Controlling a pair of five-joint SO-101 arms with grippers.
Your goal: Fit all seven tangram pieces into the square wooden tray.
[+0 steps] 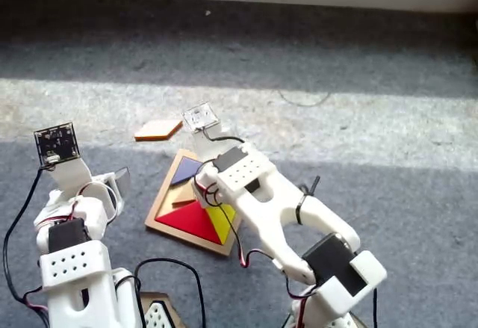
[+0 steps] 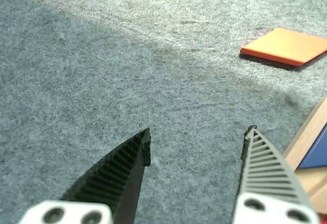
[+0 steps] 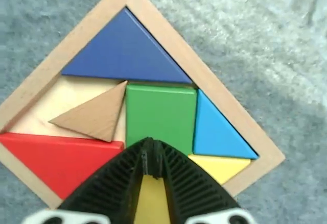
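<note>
Left claw (image 2: 199, 131) wide, empty; right claw (image 3: 150, 148) closed, over tray (image 3: 153, 26).

Grey carpet (image 1: 373, 119): wooden tray (image 1: 163, 193), orange piece (image 1: 158, 129) lying apart.

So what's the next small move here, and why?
Probably bring the closed right jaws across to the wooden triangle and push it into place. It lies askew in the tray, the right jaws are closed short of it, and the tray has a bare gap beside the wooden triangle.

Wooden tray (image 3: 168, 43) holds six pieces (image 3: 161, 114); orange parallelogram (image 2: 286, 45) lies flat nearby.
</note>
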